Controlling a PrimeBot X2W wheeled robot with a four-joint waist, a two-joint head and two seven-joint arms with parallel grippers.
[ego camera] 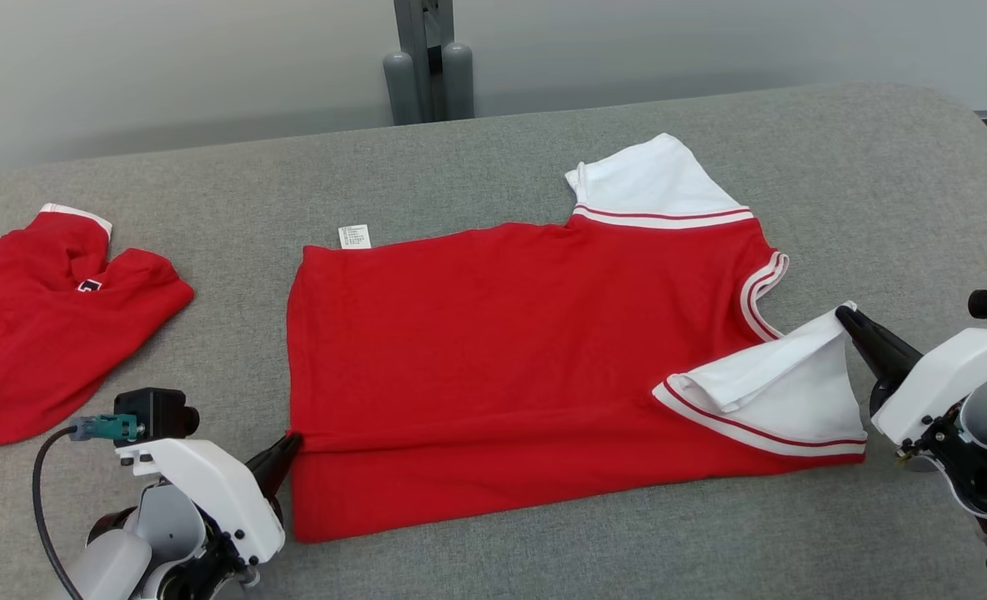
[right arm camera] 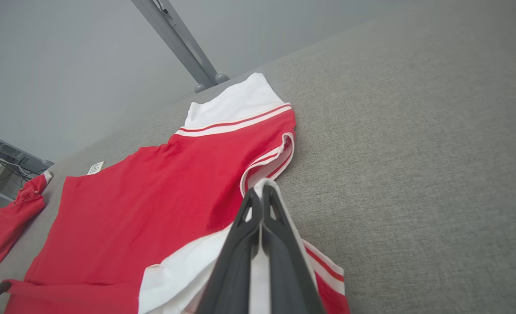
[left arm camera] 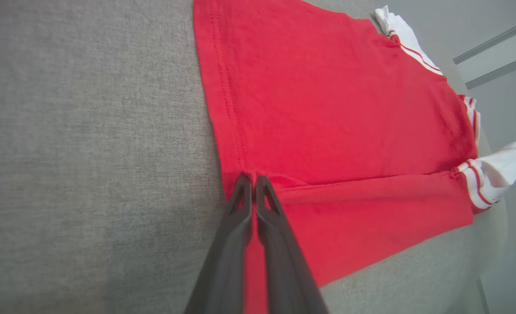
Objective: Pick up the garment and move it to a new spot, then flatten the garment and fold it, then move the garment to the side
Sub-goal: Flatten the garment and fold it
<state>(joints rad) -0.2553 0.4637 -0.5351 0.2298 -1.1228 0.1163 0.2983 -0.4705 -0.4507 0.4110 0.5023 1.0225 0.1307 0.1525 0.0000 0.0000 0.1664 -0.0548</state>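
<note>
You had the broad grey woven cloth surface (ego camera: 877,167) under both tools. Stretched between your grippers lay the red knit shirt (ego camera: 502,350), spread nearly flat, with a crease running from the left fingertips toward the right ones. A second, crumpled red garment (ego camera: 35,342) sat well apart, out past your left tool.

Your right gripper (ego camera: 845,317) was clenched on the tip of the white sleeve (ego camera: 785,392) with the red-striped cuff, tenting it up. Your left gripper (ego camera: 292,442) was pinched on the shirt's stitched hem edge. A small white care label (ego camera: 354,237) poked out ahead of it.

I judged the shirt light, limp and quick to sag. Doubled seams and corners gave the surest hold.
</note>
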